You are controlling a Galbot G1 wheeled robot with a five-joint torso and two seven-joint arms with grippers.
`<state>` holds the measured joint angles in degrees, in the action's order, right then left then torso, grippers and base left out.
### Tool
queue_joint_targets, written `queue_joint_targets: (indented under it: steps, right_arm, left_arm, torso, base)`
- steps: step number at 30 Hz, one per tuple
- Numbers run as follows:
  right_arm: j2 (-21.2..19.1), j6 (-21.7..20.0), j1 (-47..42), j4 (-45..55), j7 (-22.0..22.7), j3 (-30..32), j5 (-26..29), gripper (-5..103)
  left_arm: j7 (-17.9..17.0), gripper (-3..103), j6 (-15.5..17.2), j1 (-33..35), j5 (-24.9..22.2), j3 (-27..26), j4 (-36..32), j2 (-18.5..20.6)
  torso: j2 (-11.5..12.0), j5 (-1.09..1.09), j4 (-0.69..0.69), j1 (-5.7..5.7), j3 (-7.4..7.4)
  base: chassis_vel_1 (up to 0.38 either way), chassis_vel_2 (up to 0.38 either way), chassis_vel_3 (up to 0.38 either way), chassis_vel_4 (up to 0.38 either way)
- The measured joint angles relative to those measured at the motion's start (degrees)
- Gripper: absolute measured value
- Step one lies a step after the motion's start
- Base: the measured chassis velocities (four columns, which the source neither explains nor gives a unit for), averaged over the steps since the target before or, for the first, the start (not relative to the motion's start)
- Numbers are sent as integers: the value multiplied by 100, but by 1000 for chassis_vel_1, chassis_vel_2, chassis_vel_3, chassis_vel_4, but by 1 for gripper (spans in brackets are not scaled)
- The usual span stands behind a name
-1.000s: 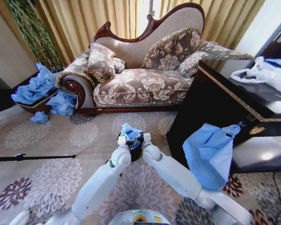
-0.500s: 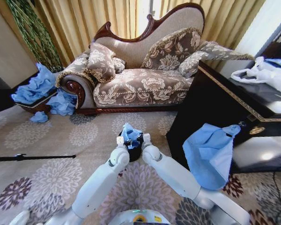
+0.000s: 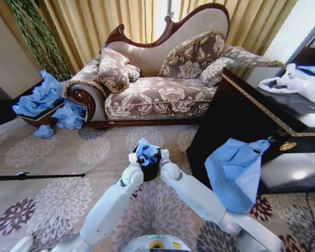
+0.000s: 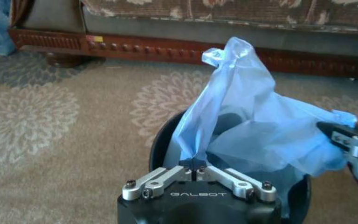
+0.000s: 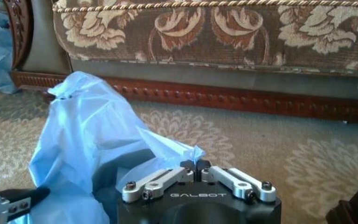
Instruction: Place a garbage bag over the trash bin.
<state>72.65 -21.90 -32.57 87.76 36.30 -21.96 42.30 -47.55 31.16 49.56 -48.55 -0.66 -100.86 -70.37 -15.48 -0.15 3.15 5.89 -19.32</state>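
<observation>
Both white arms are reached forward and down over the flowered carpet [image 3: 52,157], meeting at the small black cylindrical trash bin [image 3: 149,171] in front of the patterned sofa [image 3: 157,89]. The left hand [image 4: 195,166] is pressed together on an edge of the thin, light blue, translucent plastic garbage bag [image 4: 253,126]; the right hand [image 5: 196,164] is likewise pinched on the opposite edge. The bag is seen bunched and crumpled, peaked above the bin's mouth, partly inside it.
</observation>
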Motion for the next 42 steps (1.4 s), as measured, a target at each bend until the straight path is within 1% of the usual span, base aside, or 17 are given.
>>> queue_joint_targets:
  steps: [7, 9, 10, 16, 17, 20, 21, 23, 25, 28, 29, 31, 32, 34, 37, 41, 42]
  right_arm:
    - [-28, 6, -20, 94, 39, 50, 11, 0]
    - [-84, 6, -21, 199, 62, 66, 41, 0]
    - [-84, 6, -21, 199, 62, 66, 41, 0]
    - [-336, -72, -44, 583, 136, 79, 231, 0]
    - [-336, -72, -44, 583, 136, 79, 231, 0]
    - [-460, -137, -97, 709, 143, 116, 320, 0]
    - [-460, -137, -97, 709, 143, 116, 320, 0]
    - [-507, -161, -141, 789, 143, 189, 323, 0]
    - [-514, -165, -147, 806, 144, 195, 324, 0]
    - [-568, -215, -181, 991, 160, 253, 315, 0]
    - [-568, -215, -181, 991, 160, 253, 315, 0]
    - [-620, -264, -183, 1102, 200, 263, 315, 0]
    - [-620, -264, -183, 1102, 200, 263, 315, 0]
    - [-707, -311, -195, 1229, 227, 249, 317, 0]
    - [-825, -381, -294, 1431, 277, 213, 348, 0]
    - [-869, -395, -446, 1530, 313, 197, 338, 0]
    - [-877, -405, -561, 1574, 336, 197, 320, 0]
  left_arm:
    - [103, 0, 6, 75, -47, -198, -117, 108]
    - [135, 0, 48, 107, -208, -316, -287, 260]
    - [135, 0, 48, 107, -208, -316, -287, 260]
    - [184, 0, 148, 279, -571, -674, -783, 789]
    - [184, 0, 148, 279, -571, -674, -783, 789]
    - [138, 0, 194, 400, -804, -864, -1096, 1096]
    - [138, 0, 194, 400, -804, -864, -1096, 1096]
    - [26, 0, 246, 464, -1064, -1027, -1341, 1305]
    - [12, 0, 254, 471, -1098, -1049, -1373, 1325]
    - [-167, 0, 357, 585, -1514, -1311, -1869, 1577]
    - [-167, 0, 357, 585, -1514, -1311, -1869, 1577]
    - [-255, 0, 398, 689, -1771, -1386, -2166, 1725]
    - [-255, 0, 398, 689, -1771, -1386, -2166, 1725]
    - [-331, 0, 434, 806, -1992, -1414, -2436, 1847]
    - [-492, 0, 449, 1018, -2242, -1472, -2682, 1918]
    - [-586, 0, 451, 1215, -2284, -1544, -2729, 1922]
    - [-665, 0, 451, 1373, -2342, -1599, -2760, 1932]
  torso:
    - [0, 0, 0, 0, 0]
    - [0, 0, 0, 0, 0]
    - [0, 0, 0, 0, 0]
    - [0, -1, 0, -1, 0]
    - [0, -1, 0, -1, 0]
    - [0, -1, 0, -1, 0]
    - [0, -1, 0, -1, 0]
    - [0, -1, 0, -1, -1]
    - [0, -1, 0, -1, -1]
    - [0, -1, 0, -1, -1]
    - [0, -1, 0, -1, -1]
    - [0, -1, 0, -1, -1]
    - [0, -1, 0, -1, -1]
    - [0, -1, 0, -1, 0]
    - [0, -1, 0, -1, 0]
    - [0, -1, 0, 0, 0]
    - [0, -1, 1, 0, 0]
  base:
    - [0, 0, 0, 0]
    - [0, 0, 0, 0]
    - [0, 0, 0, 0]
    - [0, 0, 0, 0]
    - [0, 0, 0, 0]
    - [0, 0, 0, 0]
    - [0, 0, 0, 0]
    - [0, 0, 0, 0]
    - [0, 0, 0, 0]
    - [0, 0, 0, 0]
    - [0, 0, 0, 0]
    - [0, 0, 0, 0]
    - [0, 0, 0, 0]
    - [0, 0, 0, 0]
    - [0, 0, 0, 0]
    - [0, 0, 0, 0]
    - [0, 0, 0, 0]
